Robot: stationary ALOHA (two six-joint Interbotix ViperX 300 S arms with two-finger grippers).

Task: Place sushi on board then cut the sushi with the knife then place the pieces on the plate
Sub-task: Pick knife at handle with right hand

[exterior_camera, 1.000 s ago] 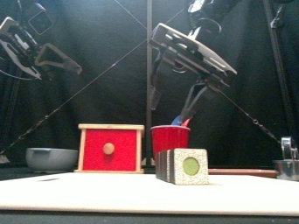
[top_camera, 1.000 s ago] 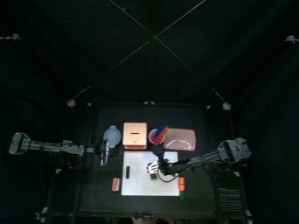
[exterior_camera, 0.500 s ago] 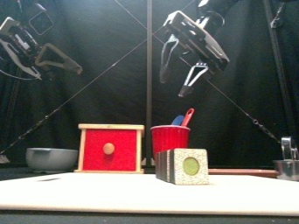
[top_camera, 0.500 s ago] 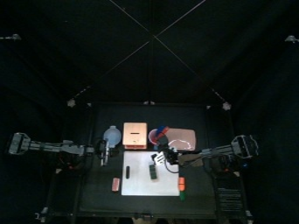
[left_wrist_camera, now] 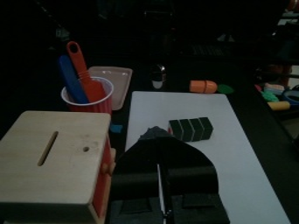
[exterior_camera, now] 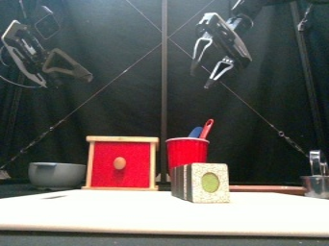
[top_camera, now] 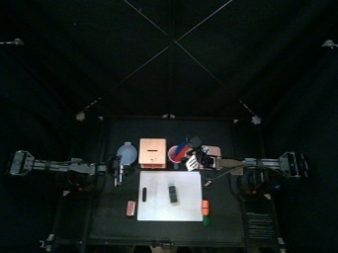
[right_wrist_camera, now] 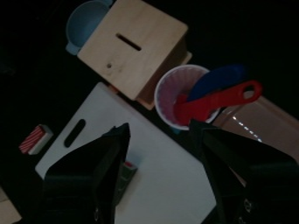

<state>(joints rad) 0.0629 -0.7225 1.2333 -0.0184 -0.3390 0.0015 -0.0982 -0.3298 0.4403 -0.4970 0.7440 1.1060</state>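
The dark green sushi roll lies on the white cutting board; in the front view the sushi roll shows its pale end with a green centre. Behind the board stands the red cup holding the blue knife and the red knife. My right gripper hangs open high above the cup, holding nothing. Right of the cup lies the pink plate. My left gripper rests shut off the board's left side, facing the sushi roll.
The wooden box with the red drawer front and the blue-grey bowl stand at the back left. Small toy foods lie beside the board. A metal cutter stands at the right.
My right gripper has risen from over the board and moved back toward the red cup. The left arm and the sushi roll have not moved.
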